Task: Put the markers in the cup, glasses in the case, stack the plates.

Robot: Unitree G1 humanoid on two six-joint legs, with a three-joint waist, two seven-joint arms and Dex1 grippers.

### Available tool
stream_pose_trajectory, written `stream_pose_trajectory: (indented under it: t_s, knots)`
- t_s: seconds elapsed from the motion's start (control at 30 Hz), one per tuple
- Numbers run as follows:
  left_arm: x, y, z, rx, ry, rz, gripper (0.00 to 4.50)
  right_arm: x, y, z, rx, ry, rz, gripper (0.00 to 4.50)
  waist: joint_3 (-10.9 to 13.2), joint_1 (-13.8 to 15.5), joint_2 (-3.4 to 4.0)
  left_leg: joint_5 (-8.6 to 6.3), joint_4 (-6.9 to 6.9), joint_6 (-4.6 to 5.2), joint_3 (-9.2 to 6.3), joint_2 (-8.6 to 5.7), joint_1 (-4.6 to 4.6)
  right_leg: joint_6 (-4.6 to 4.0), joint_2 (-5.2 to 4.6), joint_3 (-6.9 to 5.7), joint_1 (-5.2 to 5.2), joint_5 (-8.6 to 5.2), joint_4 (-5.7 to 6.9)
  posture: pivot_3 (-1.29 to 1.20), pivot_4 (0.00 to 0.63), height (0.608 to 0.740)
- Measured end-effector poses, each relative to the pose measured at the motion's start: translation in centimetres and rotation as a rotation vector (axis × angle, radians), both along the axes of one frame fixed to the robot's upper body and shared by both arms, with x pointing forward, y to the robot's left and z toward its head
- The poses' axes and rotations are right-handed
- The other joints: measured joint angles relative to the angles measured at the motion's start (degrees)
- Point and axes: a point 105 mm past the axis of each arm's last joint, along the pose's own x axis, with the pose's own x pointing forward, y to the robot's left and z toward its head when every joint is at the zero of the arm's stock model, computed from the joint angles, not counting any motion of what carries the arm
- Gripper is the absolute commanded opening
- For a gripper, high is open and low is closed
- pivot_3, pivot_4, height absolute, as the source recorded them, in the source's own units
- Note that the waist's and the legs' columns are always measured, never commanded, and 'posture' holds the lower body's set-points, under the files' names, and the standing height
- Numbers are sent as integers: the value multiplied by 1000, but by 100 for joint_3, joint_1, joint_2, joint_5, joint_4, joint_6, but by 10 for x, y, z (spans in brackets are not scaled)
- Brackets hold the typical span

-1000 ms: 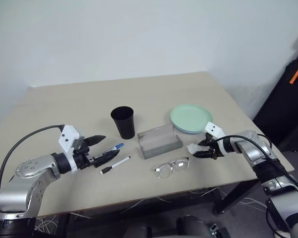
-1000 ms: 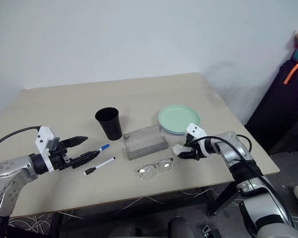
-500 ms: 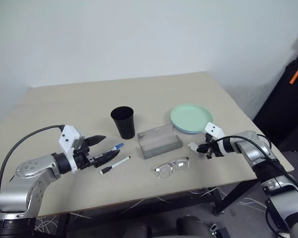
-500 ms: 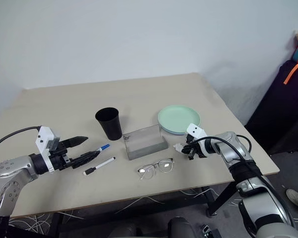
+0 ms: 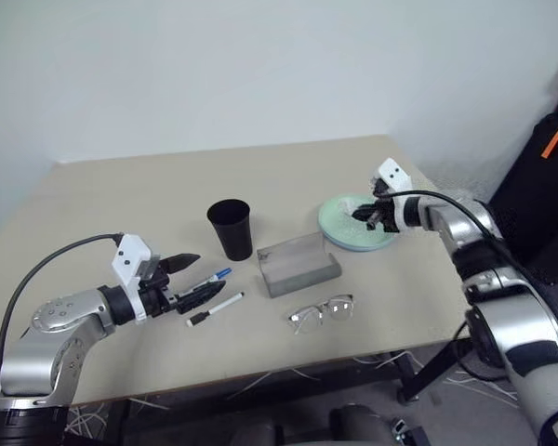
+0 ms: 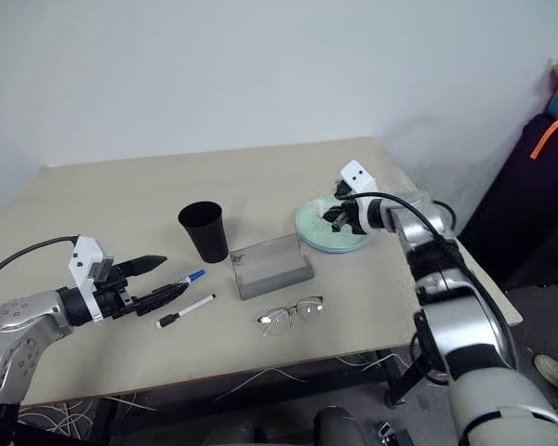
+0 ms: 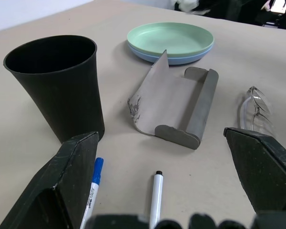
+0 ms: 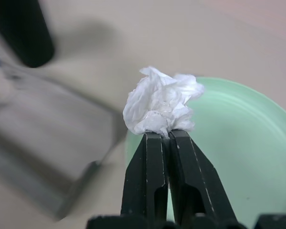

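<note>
White tissue (image 8: 159,102) sits pinched in the closed right hand (image 8: 163,136) above the mint-green plate (image 8: 238,143).

Head stereo pair looks down over table (image 5: 167,186); wrist cameras sit close, both sharing plates (image 7: 170,40).

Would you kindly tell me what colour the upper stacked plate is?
Mint green: the upper round shallow plate, clearest in the left wrist view.

Blue plate (image 7: 155,55) mostly hidden under green plate (image 7: 170,38); I see rim only. Case (image 8: 43,148) and cup (image 8: 21,28) blurred in right wrist view.
</note>
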Motion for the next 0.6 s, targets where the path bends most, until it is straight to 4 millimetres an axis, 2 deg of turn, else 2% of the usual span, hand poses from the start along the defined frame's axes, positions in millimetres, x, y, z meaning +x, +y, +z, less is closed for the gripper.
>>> stream_pose_trajectory:
  t_s: [0.17, 0.37, 0.47, 0.6]
  knots:
    - [0, 0, 0, 0, 1, 0, 4500, 9, 3, -20, -38, -21, -98, 28, 0, -3, 0, -4, -11, -6, -5, -4, -4, 1, 0, 5, -3, 8, -2, 0, 0, 732]
    - [-2, 0, -2, 4, 6, 8, 4500, 15, -1, -25, -63, -59, -180, 28, 0, -5, 1, -3, -9, -5, -5, -4, 0, -3, 0, 6, 1, 6, -2, 0, 0, 732]
    - [-4, -1, -3, 5, 6, 10, 4500, 15, -3, -28, -73, -63, -196, 731, 0, -5, 1, -2, -5, -4, -5, -3, 4, -5, 1, 6, 5, 4, 0, 0, 0, 732]
    - [-6, -2, -3, 0, 7, 8, 4500, 15, -5, -29, -85, -67, -202, 2059, 0, -6, 2, -1, -4, -2, -5, -2, 6, -5, 2, 6, 5, 5, 2, 0, 0, 732]
